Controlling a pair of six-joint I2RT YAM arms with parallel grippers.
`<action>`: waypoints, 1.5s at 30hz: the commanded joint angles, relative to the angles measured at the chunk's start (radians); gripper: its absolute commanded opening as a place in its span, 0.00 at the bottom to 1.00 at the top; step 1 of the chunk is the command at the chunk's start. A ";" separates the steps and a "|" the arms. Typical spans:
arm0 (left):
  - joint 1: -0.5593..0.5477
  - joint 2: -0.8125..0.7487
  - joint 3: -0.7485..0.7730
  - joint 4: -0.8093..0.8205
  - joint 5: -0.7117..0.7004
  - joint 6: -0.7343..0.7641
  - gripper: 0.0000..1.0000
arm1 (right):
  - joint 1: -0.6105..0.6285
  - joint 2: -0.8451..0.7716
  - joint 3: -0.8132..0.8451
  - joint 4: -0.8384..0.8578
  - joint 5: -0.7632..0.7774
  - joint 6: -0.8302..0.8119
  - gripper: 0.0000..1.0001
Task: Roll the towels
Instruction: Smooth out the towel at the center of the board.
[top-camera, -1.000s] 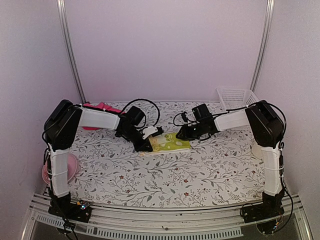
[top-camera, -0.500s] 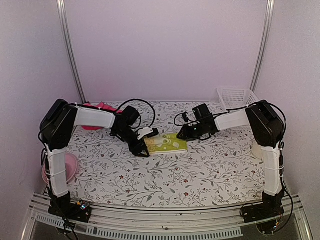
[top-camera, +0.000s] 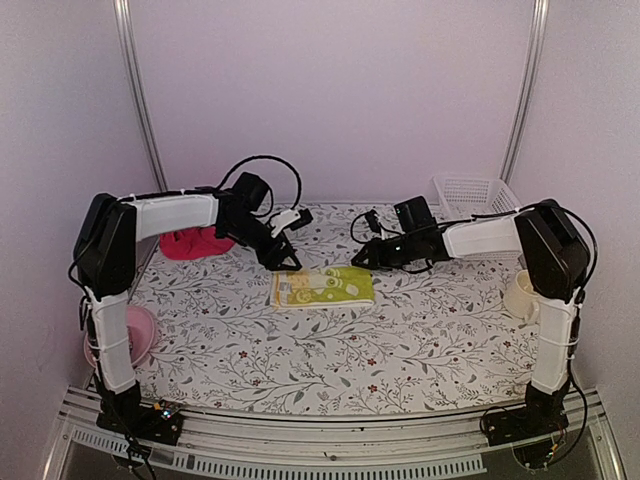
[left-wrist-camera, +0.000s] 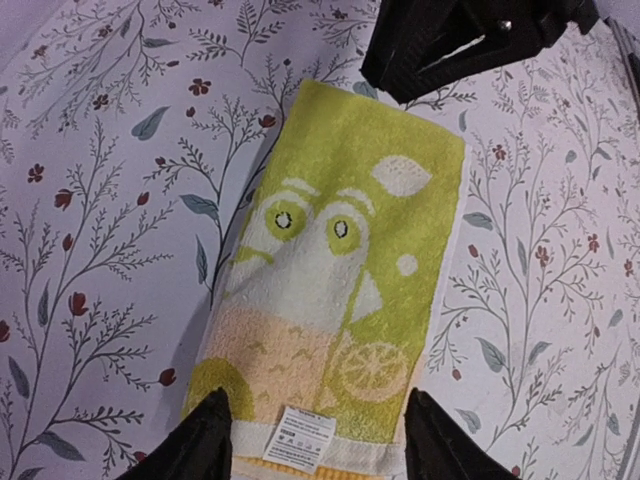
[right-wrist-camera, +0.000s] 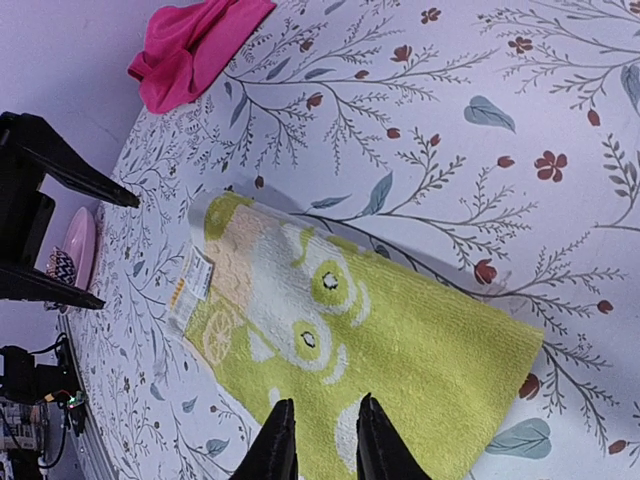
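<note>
Yellow-green printed cloth towel (top-camera: 322, 288) flat mid-frame on floral surface (top-camera: 400, 350); crumpled pink towel (top-camera: 197, 242) upper left. Left pincer (left-wrist-camera: 315, 420) wide apart, empty, right pincer (right-wrist-camera: 323, 415) narrowly apart, empty. Pinch one short edge evenly, both corners, roll tight and straight

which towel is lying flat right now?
The yellow-green towel, spread flat in the middle. The pink towel is a crumpled heap at the far left.
</note>
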 joint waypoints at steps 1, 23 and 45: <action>0.005 0.059 0.027 -0.010 0.006 -0.027 0.56 | 0.005 0.066 0.094 0.027 -0.061 0.002 0.22; 0.025 0.164 -0.060 0.077 -0.243 -0.035 0.50 | -0.004 0.279 0.218 -0.013 0.083 0.108 0.20; 0.048 0.106 -0.040 0.075 -0.274 0.000 0.97 | 0.003 0.199 0.194 -0.041 0.103 0.073 0.21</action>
